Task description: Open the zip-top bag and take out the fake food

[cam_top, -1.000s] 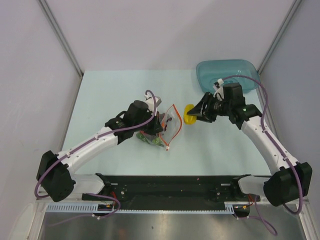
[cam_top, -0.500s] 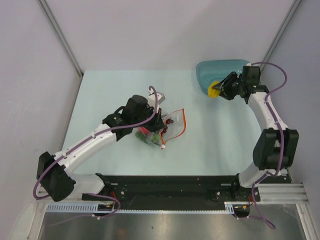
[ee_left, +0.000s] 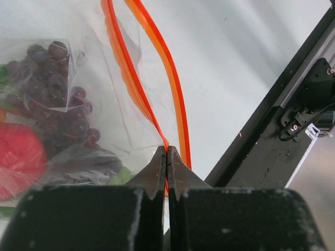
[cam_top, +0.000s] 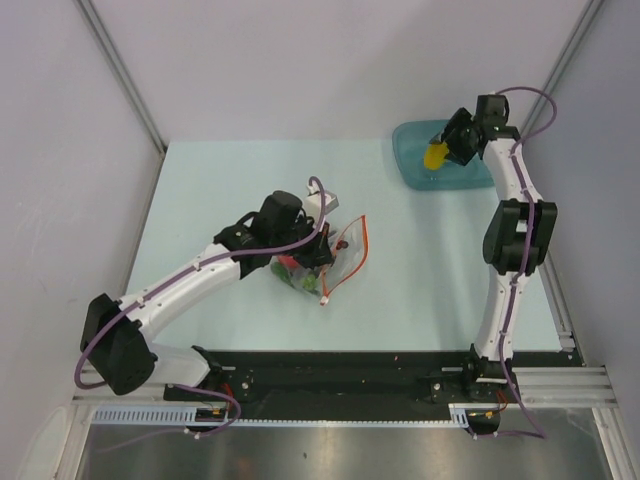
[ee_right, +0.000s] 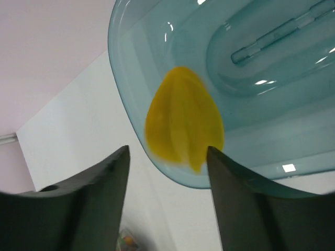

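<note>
The zip-top bag lies mid-table with its mouth open. My left gripper is shut on its orange-red zipper strip, and the strip runs in between the fingertips. Through the clear plastic I see the purple grape bunch, the red round fruit and a bit of the green piece. My right gripper hangs over the teal tray, jaws wide apart. The yellow lemon-like piece is blurred just beyond the fingertips, over the tray's rim; it also shows in the top view.
The white slider tab hangs at the bag's near end. The black base rail runs close beside the bag on the near side. The tray sits at the back right against the wall frame.
My right arm has swung from mid-table to the tray with the yellow piece and its jaws have opened. My left gripper keeps its hold on the bag and has stayed nearly in place.
</note>
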